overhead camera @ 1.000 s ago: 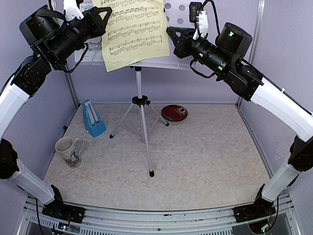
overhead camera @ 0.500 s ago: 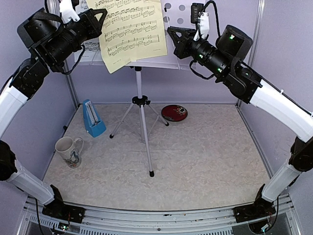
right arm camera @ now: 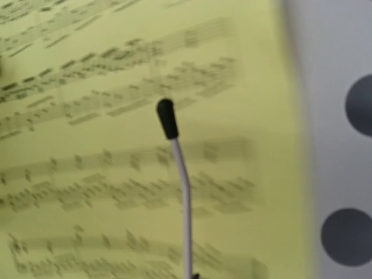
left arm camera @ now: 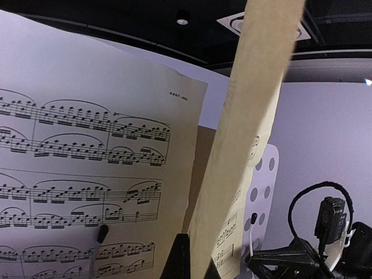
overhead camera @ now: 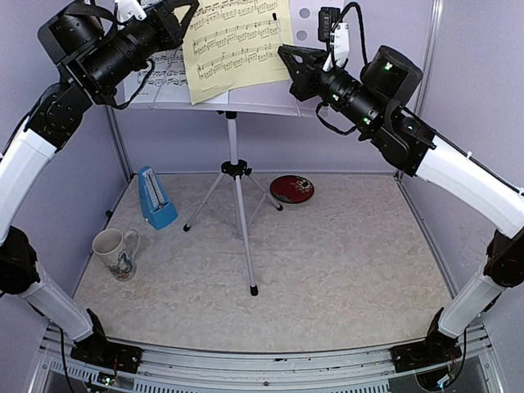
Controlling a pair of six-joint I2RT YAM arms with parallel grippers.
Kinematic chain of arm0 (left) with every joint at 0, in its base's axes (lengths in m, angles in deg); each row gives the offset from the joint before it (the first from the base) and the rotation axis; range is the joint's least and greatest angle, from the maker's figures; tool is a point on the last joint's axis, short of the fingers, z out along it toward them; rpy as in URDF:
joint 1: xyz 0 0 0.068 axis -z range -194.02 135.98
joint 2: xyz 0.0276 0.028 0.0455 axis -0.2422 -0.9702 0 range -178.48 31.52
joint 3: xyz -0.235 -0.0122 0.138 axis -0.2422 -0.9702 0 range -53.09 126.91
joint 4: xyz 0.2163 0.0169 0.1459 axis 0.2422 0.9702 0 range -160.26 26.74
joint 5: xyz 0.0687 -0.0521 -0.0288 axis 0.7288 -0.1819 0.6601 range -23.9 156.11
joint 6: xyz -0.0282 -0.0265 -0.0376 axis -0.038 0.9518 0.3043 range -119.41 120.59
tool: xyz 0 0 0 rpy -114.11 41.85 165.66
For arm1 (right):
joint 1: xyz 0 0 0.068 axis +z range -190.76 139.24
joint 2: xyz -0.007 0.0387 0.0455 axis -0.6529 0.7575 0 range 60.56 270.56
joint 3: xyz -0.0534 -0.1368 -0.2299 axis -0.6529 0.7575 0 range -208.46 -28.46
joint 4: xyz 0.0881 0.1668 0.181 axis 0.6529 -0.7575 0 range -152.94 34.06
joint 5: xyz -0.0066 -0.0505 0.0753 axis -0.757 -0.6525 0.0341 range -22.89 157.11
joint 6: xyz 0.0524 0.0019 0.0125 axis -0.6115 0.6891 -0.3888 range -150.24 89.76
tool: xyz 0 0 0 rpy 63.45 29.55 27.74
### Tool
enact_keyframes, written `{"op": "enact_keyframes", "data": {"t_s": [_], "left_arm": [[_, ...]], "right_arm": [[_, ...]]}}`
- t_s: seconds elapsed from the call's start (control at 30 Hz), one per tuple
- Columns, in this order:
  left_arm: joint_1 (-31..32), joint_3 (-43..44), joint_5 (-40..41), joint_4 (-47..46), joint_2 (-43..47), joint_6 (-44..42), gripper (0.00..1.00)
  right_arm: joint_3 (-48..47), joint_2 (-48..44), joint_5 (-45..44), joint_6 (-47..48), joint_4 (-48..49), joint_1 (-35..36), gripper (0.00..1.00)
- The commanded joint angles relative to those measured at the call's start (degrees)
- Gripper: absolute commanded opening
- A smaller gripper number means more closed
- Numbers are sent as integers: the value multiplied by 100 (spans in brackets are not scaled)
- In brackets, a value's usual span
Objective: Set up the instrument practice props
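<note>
The white patterned mug [overhead camera: 115, 252] stands at the left of the desk [overhead camera: 344, 262], handle to the right; from here I cannot tell what it holds. The red round plate [overhead camera: 291, 188] lies near the back wall, right of the silver tripod [overhead camera: 237, 196], and the small blue metronome [overhead camera: 155, 198] stands between mug and tripod. High up, the left claw [overhead camera: 187, 10] is clenched on the left edge of the yellow music sheet [overhead camera: 237, 37]; its wrist view shows that sheet edge-on between the fingers. The sheet hangs tilted in front of the white perforated music stand [overhead camera: 304, 15], and the white music sheet [overhead camera: 168, 70] rests on the stand behind the left arm. The right claw [overhead camera: 284, 54] is closed, its tip at the yellow sheet's right edge; I cannot tell whether it pinches the paper. Its camera shows a thin black-tipped wire [right arm camera: 174, 151] across the yellow page. The desk has a pale mottled cover, and lilac walls [overhead camera: 327, 139] close it in.
</note>
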Motion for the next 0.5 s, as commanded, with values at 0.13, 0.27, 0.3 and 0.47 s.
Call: {"op": "enact_keyframes", "data": {"t_s": [0.13, 0.27, 0.3, 0.47], "left_arm": [[-33, 736, -1066, 604, -727, -575, 0], [-25, 1378, -1440, 1171, -1163, -961, 0], [-34, 1499, -1470, 1272, -1223, -1096, 0], [-51, 1729, -1417, 1332, -1316, -1499, 0]], "right_arm": [[55, -70, 219, 166, -42, -40, 0], [-6, -29, 297, 200, -122, -36, 0], [-18, -25, 331, 203, -146, -38, 0], [-21, -20, 383, 220, -170, -43, 0]]}}
